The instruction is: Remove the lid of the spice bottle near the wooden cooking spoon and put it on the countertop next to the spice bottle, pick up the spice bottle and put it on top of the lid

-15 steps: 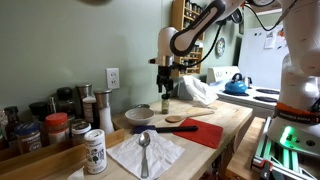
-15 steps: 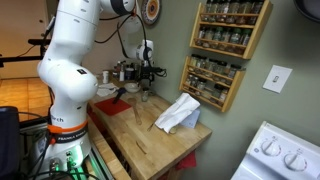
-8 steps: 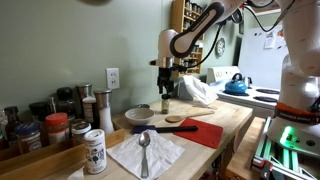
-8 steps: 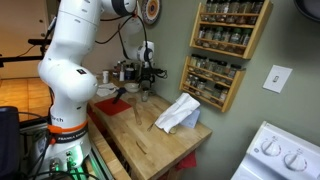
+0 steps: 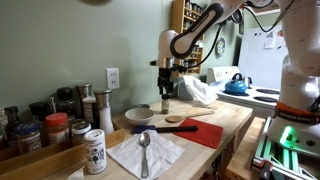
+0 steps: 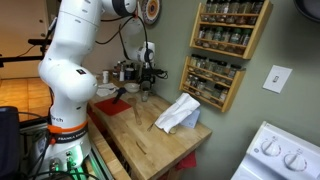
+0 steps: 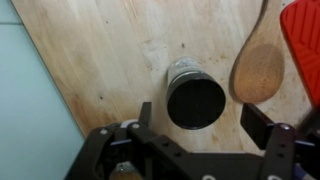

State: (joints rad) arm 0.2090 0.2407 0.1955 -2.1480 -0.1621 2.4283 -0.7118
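In an exterior view, your gripper (image 5: 166, 88) hangs straight above the spice bottle (image 5: 166, 106), which stands upright on the countertop (image 5: 225, 120) near the wall. The wooden cooking spoon (image 5: 181, 120) lies just beside the bottle, with a red mat (image 5: 207, 133) next to it. At this size you cannot tell how the jaws stand.

In an exterior view from the arm's base, the gripper (image 6: 143, 82) points down over the far part of the countertop (image 6: 150, 140). A crumpled white cloth (image 6: 180, 113) lies nearer the camera. The bottle is too small here to make out clearly.

In the wrist view, your gripper (image 7: 197, 118) is spread wide. One finger sits on each side of the dark lid (image 7: 196, 103), apart from it. The lid is on the spice bottle (image 7: 184, 68). The wooden cooking spoon (image 7: 258, 72) has its bowl just beside the bottle, not touching, on the countertop (image 7: 110, 60).
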